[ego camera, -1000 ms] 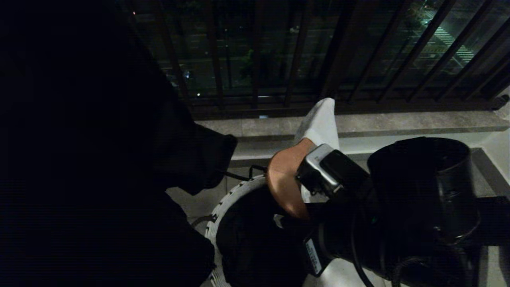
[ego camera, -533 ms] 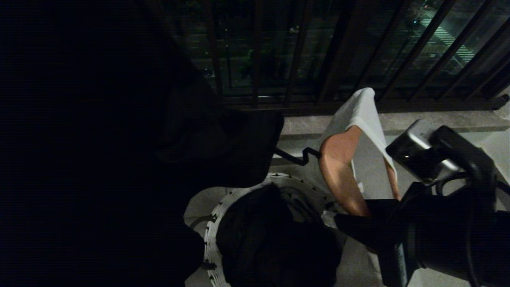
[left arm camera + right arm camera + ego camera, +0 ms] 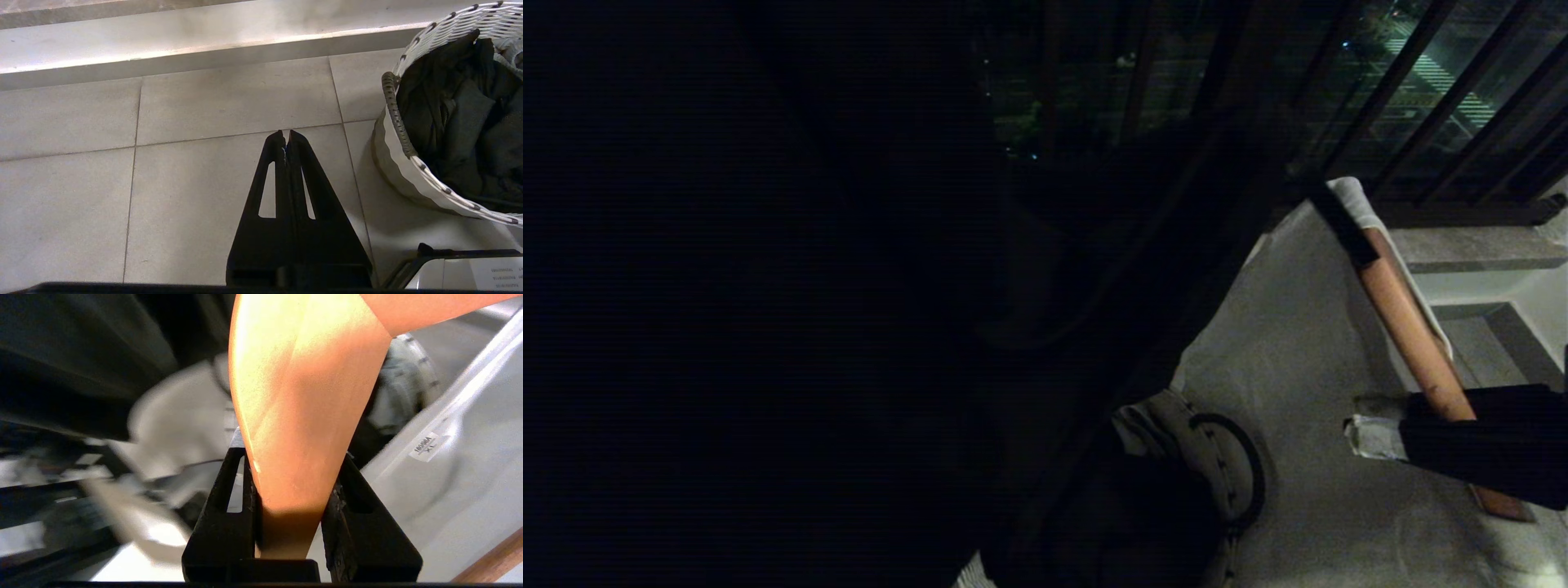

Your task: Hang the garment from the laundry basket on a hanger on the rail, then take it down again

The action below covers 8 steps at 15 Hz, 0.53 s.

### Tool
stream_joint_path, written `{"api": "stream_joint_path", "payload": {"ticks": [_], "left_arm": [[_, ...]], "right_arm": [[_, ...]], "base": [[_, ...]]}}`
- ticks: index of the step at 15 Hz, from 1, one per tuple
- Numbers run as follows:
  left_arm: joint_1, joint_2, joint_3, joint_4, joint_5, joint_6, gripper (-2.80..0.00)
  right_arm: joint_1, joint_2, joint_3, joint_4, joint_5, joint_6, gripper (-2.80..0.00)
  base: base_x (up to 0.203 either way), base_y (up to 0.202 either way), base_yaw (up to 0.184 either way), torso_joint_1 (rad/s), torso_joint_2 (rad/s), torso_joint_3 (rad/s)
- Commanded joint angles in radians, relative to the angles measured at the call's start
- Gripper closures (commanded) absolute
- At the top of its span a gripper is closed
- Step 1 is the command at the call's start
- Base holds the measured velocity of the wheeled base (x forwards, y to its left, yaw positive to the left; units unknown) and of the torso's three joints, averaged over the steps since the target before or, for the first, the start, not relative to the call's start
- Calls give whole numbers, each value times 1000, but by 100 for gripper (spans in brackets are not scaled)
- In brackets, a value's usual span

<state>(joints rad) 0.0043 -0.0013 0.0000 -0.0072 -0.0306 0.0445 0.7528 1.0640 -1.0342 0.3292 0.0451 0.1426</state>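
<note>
My right gripper (image 3: 292, 457) is shut on one arm of a wooden hanger (image 3: 302, 396). A pale garment (image 3: 470, 490) with a size label hangs on that hanger. In the head view the hanger (image 3: 1409, 335) slants across the right side, with the garment (image 3: 1298, 343) spread below it and the right gripper (image 3: 1413, 429) clamped low on the wood. The laundry basket (image 3: 1176, 433) stands lower centre. My left gripper (image 3: 286, 136) is shut and empty over the floor tiles, beside the basket (image 3: 398, 171). The rail is out of view.
Dark clothes (image 3: 457, 122) fill the basket. A large dark mass (image 3: 768, 327) blocks the left half of the head view. Dark window bars (image 3: 1388, 90) run along the back above a stone ledge (image 3: 1478, 245). A raised step (image 3: 204, 45) edges the tiles.
My right arm has swung the hanger and pale garment up and to the right. The garment now spreads across the right of the head view, half hiding the basket. The left gripper stayed still.
</note>
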Motion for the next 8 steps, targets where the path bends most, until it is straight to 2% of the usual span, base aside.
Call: {"api": "stream_joint_path", "payload": {"ticks": [1, 3, 6, 8], "left_arm": [[0, 0, 3, 0, 0, 0, 0], [0, 0, 3, 0, 0, 0, 0], [0, 0, 3, 0, 0, 0, 0], [0, 0, 3, 0, 0, 0, 0]], "right_arm": [[-66, -39, -32, 24, 78, 17, 0], [-106, -50, -33, 35, 125, 18, 0], [-172, -41, -31, 79, 131, 15, 0], [-181, -32, -3, 92, 136, 10, 0]], "base": [[0, 0, 0, 0, 0, 0], [0, 0, 0, 0, 0, 0], [0, 0, 0, 0, 0, 0], [0, 0, 0, 0, 0, 0]]}}
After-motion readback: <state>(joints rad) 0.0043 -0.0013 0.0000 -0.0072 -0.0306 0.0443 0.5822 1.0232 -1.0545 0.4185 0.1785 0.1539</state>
